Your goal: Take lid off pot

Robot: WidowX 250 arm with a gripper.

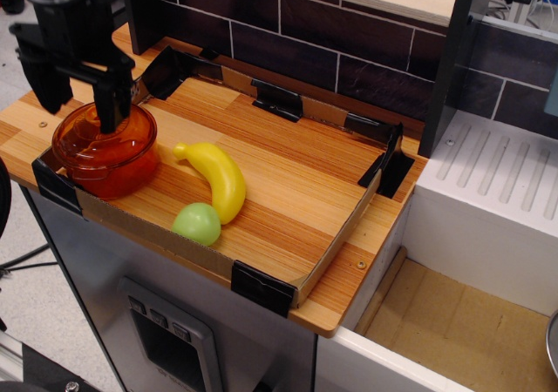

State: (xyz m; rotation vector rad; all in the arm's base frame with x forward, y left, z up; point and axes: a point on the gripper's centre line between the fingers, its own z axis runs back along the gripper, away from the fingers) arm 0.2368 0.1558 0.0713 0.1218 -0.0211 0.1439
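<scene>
No text, label, brand, number or sign is readable anywhere in this view.

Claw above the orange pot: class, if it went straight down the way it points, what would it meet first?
Most likely the lid, near its middle. The claw, fingers spread, points down just over it. Depth is hard to judge from this one view.
</scene>
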